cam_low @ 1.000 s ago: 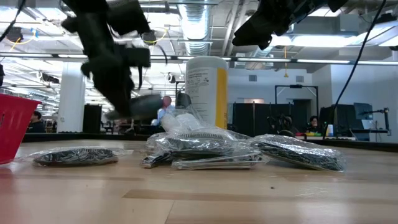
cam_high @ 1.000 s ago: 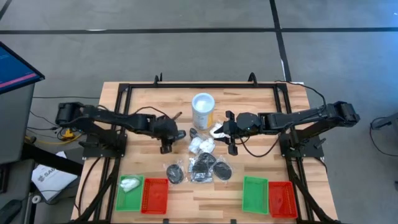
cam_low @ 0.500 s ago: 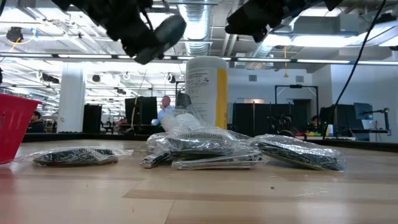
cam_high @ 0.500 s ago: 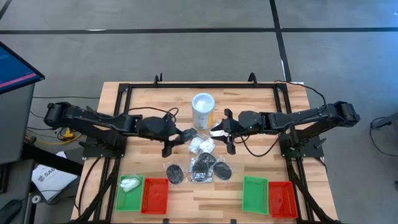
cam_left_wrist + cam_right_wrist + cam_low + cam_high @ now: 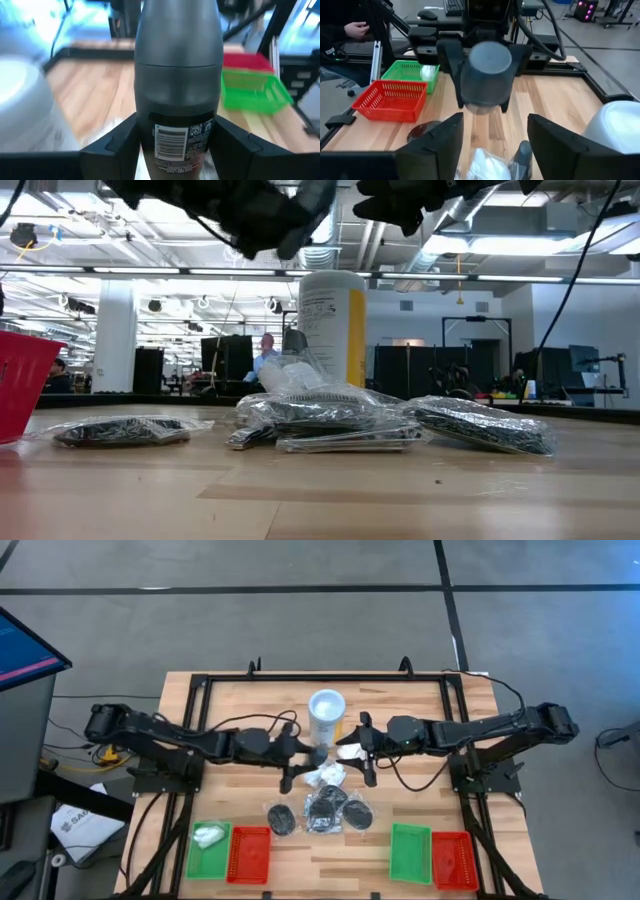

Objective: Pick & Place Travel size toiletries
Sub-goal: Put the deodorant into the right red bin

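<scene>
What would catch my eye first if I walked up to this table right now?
Probably the two arms meeting mid-table: the left gripper holds a dark grey oblong bottle out toward the open right gripper. Just below them lies a heap of clear-wrapped packets, with a white tub standing behind.
</scene>
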